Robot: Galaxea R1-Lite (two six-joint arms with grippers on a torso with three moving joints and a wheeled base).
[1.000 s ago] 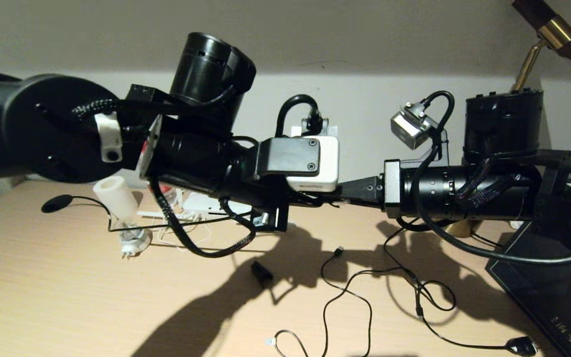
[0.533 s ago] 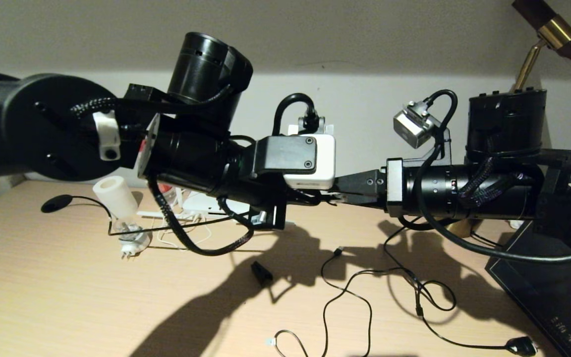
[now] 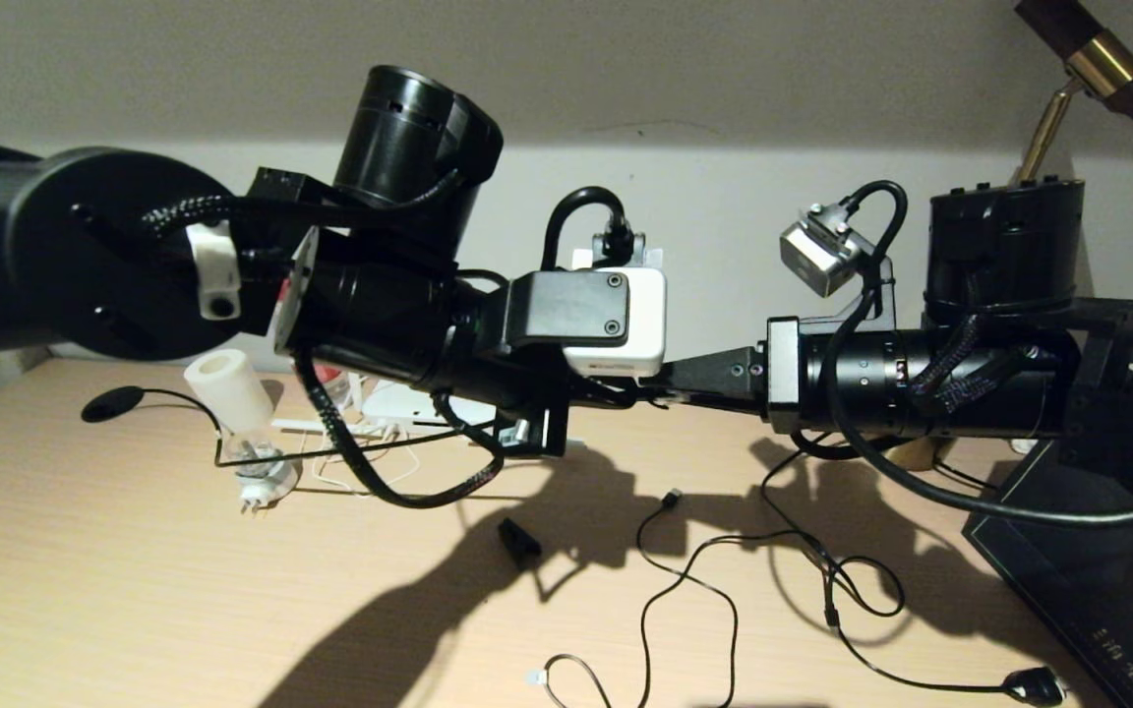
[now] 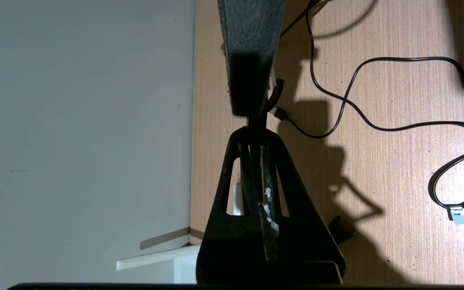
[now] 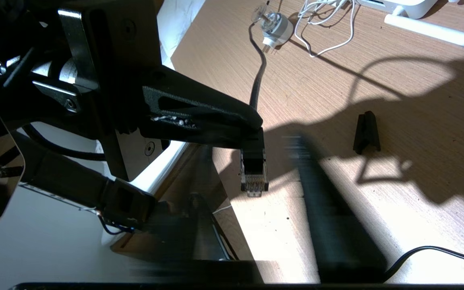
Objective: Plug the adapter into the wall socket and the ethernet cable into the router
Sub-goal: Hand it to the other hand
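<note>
Gripping the ethernet cable just behind its clear clip connector, the left hand hangs above the counter with its fingers clenched on the black plug boot; the connector points free of the fingertips, its contacts lit. In the left wrist view the same hand shows its two fingers pressed together on the cable, which curls out just past their tips. The right hand meets it tip to tip in mid-air, and the head view shows the two arms stretched toward each other across the middle of the scene. The right hand is partly open: one blurred dark finger runs below the connector in the right wrist view, and the other is not clear.

Below the hands on the counter lies a small black clip-like piece, alone in the arm shadow. A thin black USB cable loops nearby across the wood, and a black cord ends in a black mains plug near the front right. To the left, behind the left arm, the router lies flat, mostly hidden, with loose white cord piled beside it. A round white travel plug with a clear dome rests beside that cord.
</note>
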